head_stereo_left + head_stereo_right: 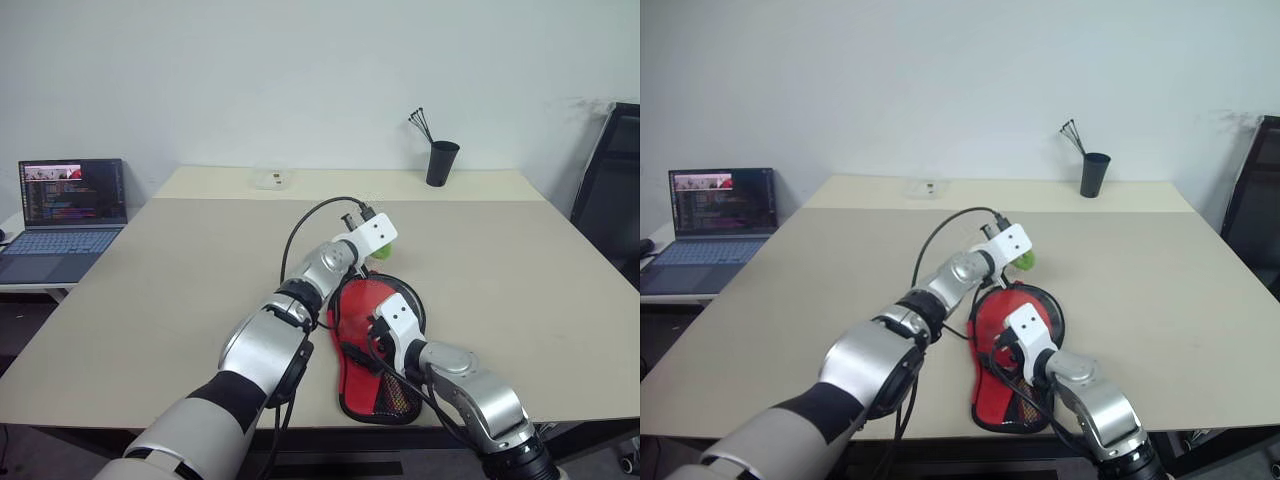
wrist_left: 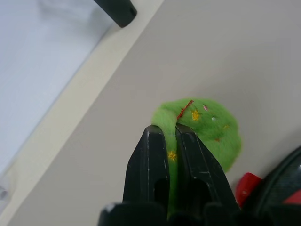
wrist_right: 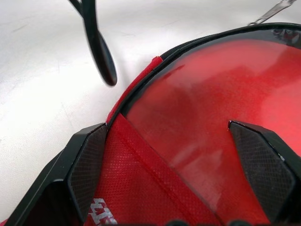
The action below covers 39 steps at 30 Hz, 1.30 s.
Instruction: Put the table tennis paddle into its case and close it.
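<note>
The case lies near the table's front edge, red fabric with black mesh up, its flap down. Inside it rests the table tennis paddle, its glossy red face showing through the clear window; the handle is hidden. My left gripper is shut on the soft green cloth, just beyond the case's round end and a little above the table; the cloth also peeks out beside the left gripper. My right gripper hangs open low over the case's middle, its fingers spread across the paddle face and the red flap.
A black cable loops from the left wrist over the table. An open laptop sits on a side table at the left. At the far edge stand a black cup with sticks and a small clear box. A black chair is at the right.
</note>
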Each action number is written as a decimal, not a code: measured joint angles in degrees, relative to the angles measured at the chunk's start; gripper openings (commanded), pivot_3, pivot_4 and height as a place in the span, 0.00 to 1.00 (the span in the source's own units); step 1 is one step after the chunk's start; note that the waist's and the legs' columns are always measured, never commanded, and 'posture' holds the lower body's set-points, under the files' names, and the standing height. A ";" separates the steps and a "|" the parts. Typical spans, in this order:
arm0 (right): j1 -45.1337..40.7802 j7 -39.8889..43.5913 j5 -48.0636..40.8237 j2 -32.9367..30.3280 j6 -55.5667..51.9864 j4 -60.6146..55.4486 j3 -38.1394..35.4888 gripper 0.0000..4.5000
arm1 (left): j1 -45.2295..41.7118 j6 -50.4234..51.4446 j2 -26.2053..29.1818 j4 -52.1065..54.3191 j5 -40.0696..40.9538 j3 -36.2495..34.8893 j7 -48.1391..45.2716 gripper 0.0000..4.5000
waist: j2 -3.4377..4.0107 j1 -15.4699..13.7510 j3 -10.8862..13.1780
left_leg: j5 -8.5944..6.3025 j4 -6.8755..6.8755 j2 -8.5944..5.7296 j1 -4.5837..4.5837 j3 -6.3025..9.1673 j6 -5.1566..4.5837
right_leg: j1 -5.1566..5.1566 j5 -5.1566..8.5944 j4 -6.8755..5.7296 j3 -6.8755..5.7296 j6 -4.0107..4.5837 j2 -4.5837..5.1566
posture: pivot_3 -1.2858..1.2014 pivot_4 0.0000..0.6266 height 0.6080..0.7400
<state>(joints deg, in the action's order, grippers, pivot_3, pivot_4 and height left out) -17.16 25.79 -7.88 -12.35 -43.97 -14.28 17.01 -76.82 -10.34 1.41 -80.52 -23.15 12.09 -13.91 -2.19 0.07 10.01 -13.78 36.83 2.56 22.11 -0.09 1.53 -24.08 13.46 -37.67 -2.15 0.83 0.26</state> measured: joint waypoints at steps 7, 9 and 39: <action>0.32 -0.32 0.02 0.23 -0.82 -0.92 0.09 1.00 | -0.34 -1.56 -2.89 -0.85 -2.46 1.22 1.87 0.01 | -0.01 -0.07 0.01 | -0.01 0.00 -0.02 0.04 0.00 0.02 | -0.01 0.00 0.02 -0.01 0.00 0.02 | 0.52 0.24 1.00; 0.50 -0.62 0.02 0.23 -1.22 -1.36 0.09 1.00 | -0.82 -2.35 -3.48 -0.86 -3.60 2.30 2.03 0.01 | -0.02 -0.11 0.01 | -0.01 0.00 -0.02 0.06 0.02 0.02 | -0.01 0.00 0.03 -0.01 0.00 0.02 | 0.52 0.24 1.00; -0.17 -1.72 -0.49 1.92 -2.42 -1.70 0.78 1.00 | -1.44 -5.17 -6.20 0.07 2.04 -2.93 -9.00 0.77 | -0.01 0.47 0.00 | -0.04 -0.01 -0.02 0.03 -0.06 0.05 | -0.02 0.00 0.09 -0.02 -0.02 0.01 | 0.52 0.24 1.00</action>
<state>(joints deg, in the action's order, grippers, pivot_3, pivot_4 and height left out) -17.33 24.08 -8.37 -10.43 -46.40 -15.98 17.79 -78.27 -15.51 -4.79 -80.45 -21.11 9.16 -22.91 -2.20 0.53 10.01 -13.82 36.83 2.54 22.14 -0.15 1.58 -24.10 13.46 -37.57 -2.17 0.82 0.27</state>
